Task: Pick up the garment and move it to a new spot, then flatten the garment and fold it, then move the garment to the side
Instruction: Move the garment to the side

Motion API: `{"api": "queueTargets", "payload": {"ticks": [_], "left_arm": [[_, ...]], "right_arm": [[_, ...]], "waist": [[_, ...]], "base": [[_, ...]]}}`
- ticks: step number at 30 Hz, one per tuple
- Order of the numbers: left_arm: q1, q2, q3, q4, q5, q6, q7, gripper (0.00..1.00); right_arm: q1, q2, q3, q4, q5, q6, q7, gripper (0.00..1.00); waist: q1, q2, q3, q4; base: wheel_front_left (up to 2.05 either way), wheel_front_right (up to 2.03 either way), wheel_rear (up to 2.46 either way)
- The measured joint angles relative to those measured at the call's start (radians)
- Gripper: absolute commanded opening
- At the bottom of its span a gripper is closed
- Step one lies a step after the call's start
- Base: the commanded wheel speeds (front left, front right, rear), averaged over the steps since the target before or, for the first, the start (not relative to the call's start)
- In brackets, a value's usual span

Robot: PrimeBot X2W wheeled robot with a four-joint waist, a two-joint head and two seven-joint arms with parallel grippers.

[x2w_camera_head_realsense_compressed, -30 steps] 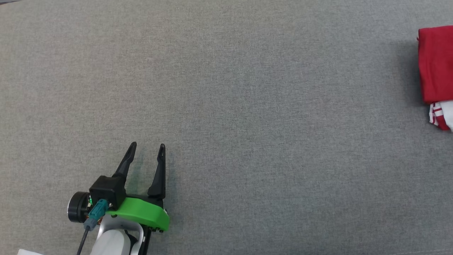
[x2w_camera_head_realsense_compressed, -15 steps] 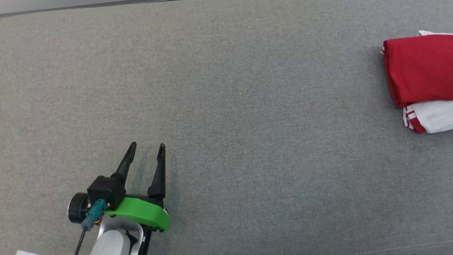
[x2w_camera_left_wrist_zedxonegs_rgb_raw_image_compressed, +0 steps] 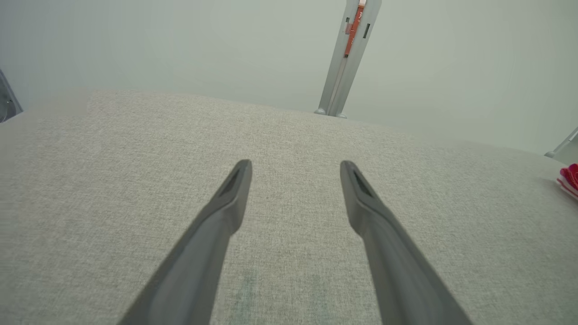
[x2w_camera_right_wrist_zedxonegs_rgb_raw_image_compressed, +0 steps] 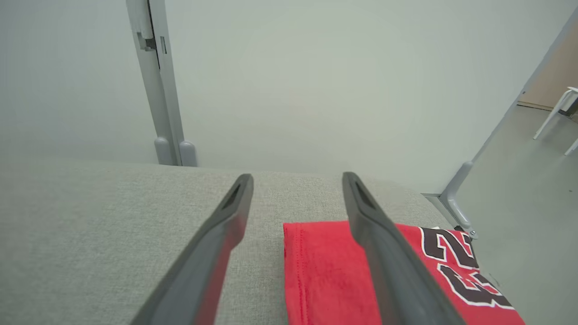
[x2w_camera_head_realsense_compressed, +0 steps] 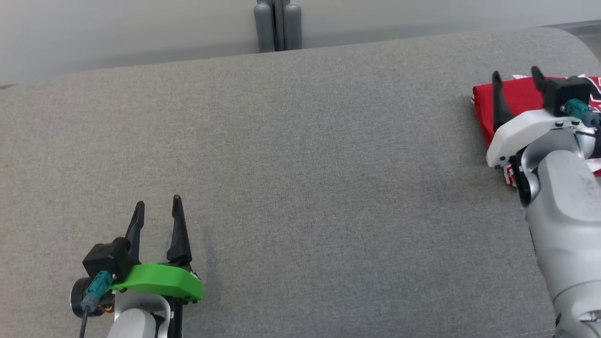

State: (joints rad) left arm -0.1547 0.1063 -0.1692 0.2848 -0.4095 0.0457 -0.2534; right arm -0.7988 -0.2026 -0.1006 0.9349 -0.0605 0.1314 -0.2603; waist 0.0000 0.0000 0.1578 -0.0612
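Note:
The garment is a red folded jersey lying at the far right of the grey padded surface; my right arm hides part of it. In the right wrist view the garment shows a black-and-white number print. My right gripper hovers open over the garment's left edge with nothing between its fingers. Seen from its own wrist, the right gripper has one finger over bare grey cloth and the other over red cloth. My left gripper stands open and empty at the lower left, far from the garment.
The surface's far edge runs along the top, with a pale wall behind it. A grey post stands behind the middle. At the right the surface rounds off at a corner. A metal frame leg stands beyond that corner.
The head view has tilted up, bringing the far edge, wall and post into the picture. My right arm has come into view over the garment. The left gripper stays open.

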Motion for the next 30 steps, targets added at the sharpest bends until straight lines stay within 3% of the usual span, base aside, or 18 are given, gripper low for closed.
{"api": "queueTargets", "payload": {"ticks": [7,13,24,30], "left_arm": [[0.040,-0.008,0.022,0.058,0.009,0.021,-0.005,1.00],[0.091,-0.024,0.032,0.072,0.026,0.019,-0.009,1.00],[0.171,-0.043,0.036,0.067,0.060,-0.005,-0.009,1.00],[0.192,-0.050,0.028,0.062,0.065,-0.004,-0.009,1.00]], "right_arm": [[0.261,0.089,0.073,-0.236,0.160,0.000,-0.002,1.00],[0.452,0.134,0.094,-0.393,0.191,0.000,-0.002,1.00],[0.700,0.152,0.116,-0.600,0.231,0.000,-0.002,1.00],[0.772,0.152,0.134,-0.639,0.258,0.000,-0.002,1.00]], "waist": [[0.0000,0.0000,-0.086,0.011],[0.0000,0.0000,-0.147,0.032],[0.0000,0.0000,-0.215,0.083],[0.0000,0.0000,-0.236,0.096]], "base": [[0.00,0.00,0.00],[0.00,0.00,0.00],[0.00,0.00,0.00],[0.00,0.00,0.00]]}}
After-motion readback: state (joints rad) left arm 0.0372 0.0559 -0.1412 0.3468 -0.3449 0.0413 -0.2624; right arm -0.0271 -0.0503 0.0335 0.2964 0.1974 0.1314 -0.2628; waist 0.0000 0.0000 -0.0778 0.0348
